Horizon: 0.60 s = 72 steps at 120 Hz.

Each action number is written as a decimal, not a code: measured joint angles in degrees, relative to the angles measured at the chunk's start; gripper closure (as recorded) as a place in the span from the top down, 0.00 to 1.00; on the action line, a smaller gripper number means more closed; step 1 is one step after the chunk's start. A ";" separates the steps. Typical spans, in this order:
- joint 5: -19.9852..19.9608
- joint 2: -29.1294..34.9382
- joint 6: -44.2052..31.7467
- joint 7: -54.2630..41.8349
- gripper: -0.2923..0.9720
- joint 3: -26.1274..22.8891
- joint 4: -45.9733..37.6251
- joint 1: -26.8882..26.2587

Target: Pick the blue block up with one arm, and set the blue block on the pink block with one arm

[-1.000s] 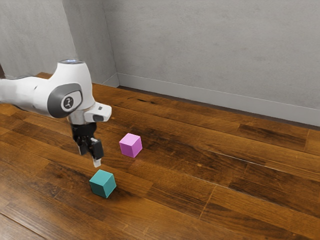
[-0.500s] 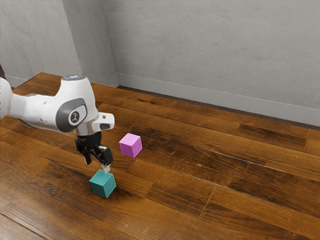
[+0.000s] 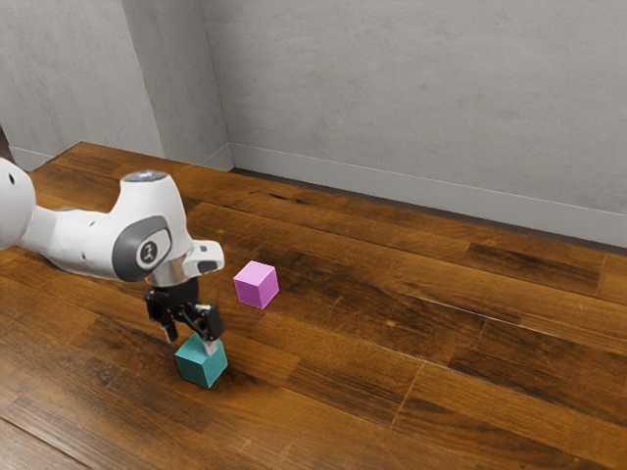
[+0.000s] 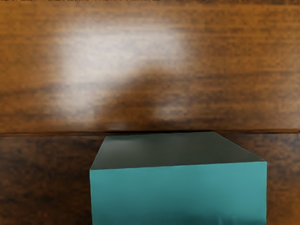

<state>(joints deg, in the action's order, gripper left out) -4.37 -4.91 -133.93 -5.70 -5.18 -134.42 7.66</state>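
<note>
The pincer (image 3: pixel 194 339) is released, with its two fingers spread apart. It hangs just above the blue block (image 3: pixel 201 363), and the fingertips are near the block's top. The blue block stands on the wooden bench (image 3: pixel 421 333). The pink block (image 3: pixel 256 284) stands near it on the bench, closer to the wall.

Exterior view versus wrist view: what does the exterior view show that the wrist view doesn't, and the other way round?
The exterior view gives the white arm, its open end effector spread just above the blue block, the pink block standing apart from it toward the grey wall. The wrist view gives a close look at that blue block's top face and a dark shadow on the boards beyond it. Both share the blue block and the wooden bench.
</note>
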 joint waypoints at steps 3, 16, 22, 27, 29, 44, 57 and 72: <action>-0.02 -0.05 -0.20 0.17 0.77 0.00 -0.04 -0.05; -0.12 -0.76 -1.05 0.82 0.77 0.00 -0.07 -0.03; -0.15 -1.21 -1.45 1.08 0.77 0.00 -0.07 -0.04; -0.19 -1.82 -1.89 1.28 0.77 0.00 -0.07 -0.10; -0.20 -2.04 -2.05 1.36 0.77 0.00 -0.07 -0.13; -0.25 -3.18 -3.08 1.87 0.77 0.00 -0.07 -0.19; -0.27 -3.80 -3.65 2.24 0.77 0.00 -0.08 -0.19; -0.29 -4.40 -4.15 2.59 0.77 0.00 -0.22 -0.25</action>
<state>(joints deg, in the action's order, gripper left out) -4.66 -9.30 -138.08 -3.11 -5.19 -134.64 7.42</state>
